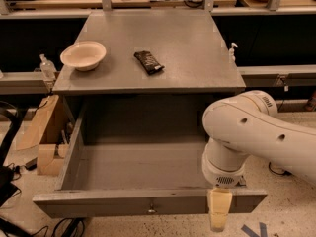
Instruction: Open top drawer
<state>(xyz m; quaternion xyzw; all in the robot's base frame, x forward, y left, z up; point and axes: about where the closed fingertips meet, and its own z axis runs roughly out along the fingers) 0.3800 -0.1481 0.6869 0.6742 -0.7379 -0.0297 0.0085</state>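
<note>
While the top drawer (123,204) stands pulled out, the gripper (218,212) sits at its front panel, its opening unclear.

My white arm (261,132) ends in a cream-tan gripper (218,215) at five o'clock, against the plain grey front of the top drawer (108,204), whose box is the same grey inside. On the grey cabinet top (197,48) are a cream bowl (83,56) at ten o'clock and a black wrapper (148,62) at twelve. The speckled beige floor (289,211) bears blue tape (252,229).
</note>
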